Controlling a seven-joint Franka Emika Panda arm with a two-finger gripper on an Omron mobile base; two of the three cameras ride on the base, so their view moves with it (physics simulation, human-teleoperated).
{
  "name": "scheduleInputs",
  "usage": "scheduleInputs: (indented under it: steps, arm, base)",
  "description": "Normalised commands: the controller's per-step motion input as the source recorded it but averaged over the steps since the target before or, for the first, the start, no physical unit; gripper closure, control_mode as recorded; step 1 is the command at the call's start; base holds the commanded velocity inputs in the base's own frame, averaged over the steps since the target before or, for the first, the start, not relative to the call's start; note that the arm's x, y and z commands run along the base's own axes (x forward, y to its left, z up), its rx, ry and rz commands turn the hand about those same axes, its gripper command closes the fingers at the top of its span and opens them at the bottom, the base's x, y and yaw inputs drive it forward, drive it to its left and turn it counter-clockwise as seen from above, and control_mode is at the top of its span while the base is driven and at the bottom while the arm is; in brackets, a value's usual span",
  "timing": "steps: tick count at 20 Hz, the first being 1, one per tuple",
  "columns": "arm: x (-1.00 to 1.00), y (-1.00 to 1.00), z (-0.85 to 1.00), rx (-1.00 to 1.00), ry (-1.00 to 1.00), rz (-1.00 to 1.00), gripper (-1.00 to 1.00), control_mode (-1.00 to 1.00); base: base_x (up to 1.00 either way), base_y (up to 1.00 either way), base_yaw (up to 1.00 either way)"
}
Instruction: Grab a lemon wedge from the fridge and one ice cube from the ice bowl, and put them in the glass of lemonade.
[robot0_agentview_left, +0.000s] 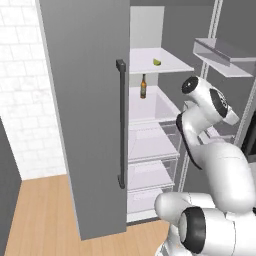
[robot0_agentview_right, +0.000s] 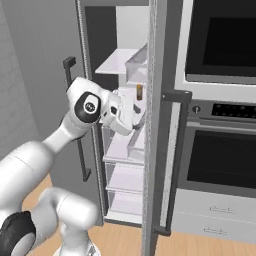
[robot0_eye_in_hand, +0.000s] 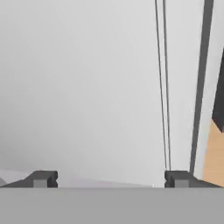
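Note:
The fridge (robot0_agentview_left: 85, 100) stands open, showing its white shelves. A tiny yellow-green lemon wedge (robot0_agentview_left: 157, 62) lies on the top shelf (robot0_agentview_left: 170, 62), with a brown bottle (robot0_agentview_left: 143, 87) on the shelf below it. My gripper (robot0_agentview_right: 137, 119) is in front of the fridge at middle-shelf height, below the bottle (robot0_agentview_right: 139, 91) and well under the wedge. In the hand view the gripper (robot0_eye_in_hand: 109, 179) is open, its fingertips (robot0_eye_in_hand: 43, 179) far apart with nothing between them, facing a pale inner wall. The ice bowl, ice cube and glass of lemonade are out of view.
The left fridge door carries a long dark handle (robot0_agentview_left: 121, 125); the right door (robot0_agentview_right: 155, 125) stands edge-on beside my arm, with door bins (robot0_agentview_left: 220, 55). A black microwave (robot0_agentview_right: 220, 45) and oven (robot0_agentview_right: 225, 160) fill the column to the right. Wooden floor (robot0_agentview_left: 40, 215) lies below.

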Motion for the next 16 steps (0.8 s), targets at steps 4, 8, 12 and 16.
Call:
scheduleInputs:
  steps: [4,8,12,16]
  arm:
    - [-0.24,1.00,-0.04,0.07,0.08,0.32,-1.00,-1.00]
    - [-0.38,1.00,0.08,0.16,0.16,0.39,-1.00,-1.00]
    - [-0.63,0.89,0.00,0.29,0.13,0.40,-1.00,-1.00]
    - [-0.71,0.56,-0.18,0.37,0.15,0.45,-1.00,-1.00]
  base:
    - [0.00,0.00,0.00]
    - [0.00,0.00,0.00]
    - [0.00,0.00,0.00]
    - [0.00,0.00,0.00]
